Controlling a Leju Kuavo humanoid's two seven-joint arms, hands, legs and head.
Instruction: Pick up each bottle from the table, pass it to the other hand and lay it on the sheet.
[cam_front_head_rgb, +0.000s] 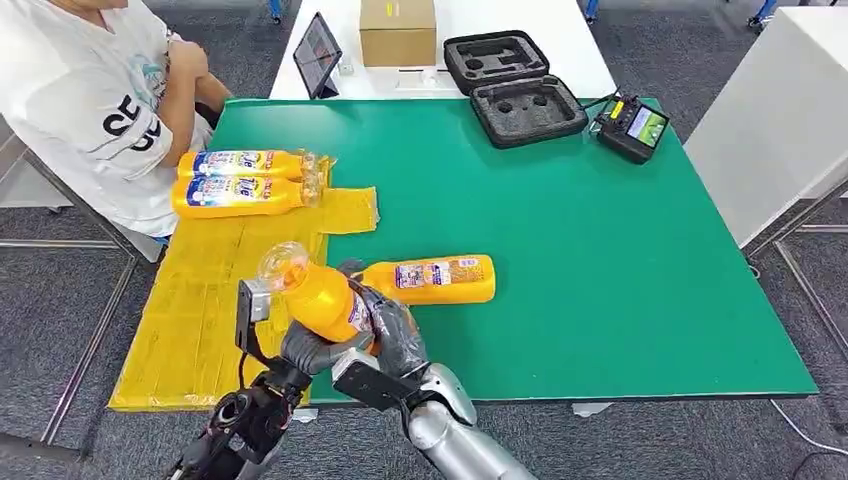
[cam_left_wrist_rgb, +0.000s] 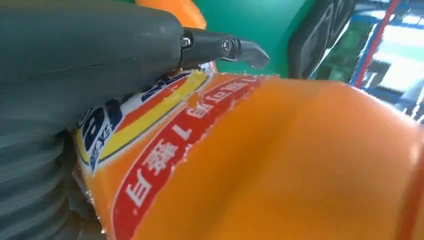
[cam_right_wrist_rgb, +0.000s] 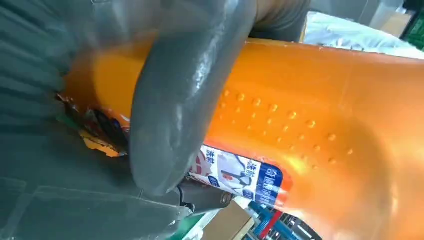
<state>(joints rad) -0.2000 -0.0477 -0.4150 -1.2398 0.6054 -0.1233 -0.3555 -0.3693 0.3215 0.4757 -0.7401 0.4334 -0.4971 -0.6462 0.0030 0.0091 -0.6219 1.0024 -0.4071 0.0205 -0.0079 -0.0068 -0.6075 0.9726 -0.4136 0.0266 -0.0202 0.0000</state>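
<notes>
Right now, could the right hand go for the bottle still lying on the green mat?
Not yet: the right hand grips the raised bottle together with the left hand. The lying bottle sits just beyond, with nothing between.

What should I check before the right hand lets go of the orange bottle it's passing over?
1. Left hand grips the orange plastic bottle: ok, thumb across the label in the left wrist view.
2. Right hand also holds it: ok.
3. Left grip firm enough to hold it alone: cannot tell.
4. Bare space on the yellow sheet: ok.
5. Two orange bottles already on the sheet lie at its far end, apart from that space: ok.
6. Another orange bottle waits on the green table: ok.
</notes>
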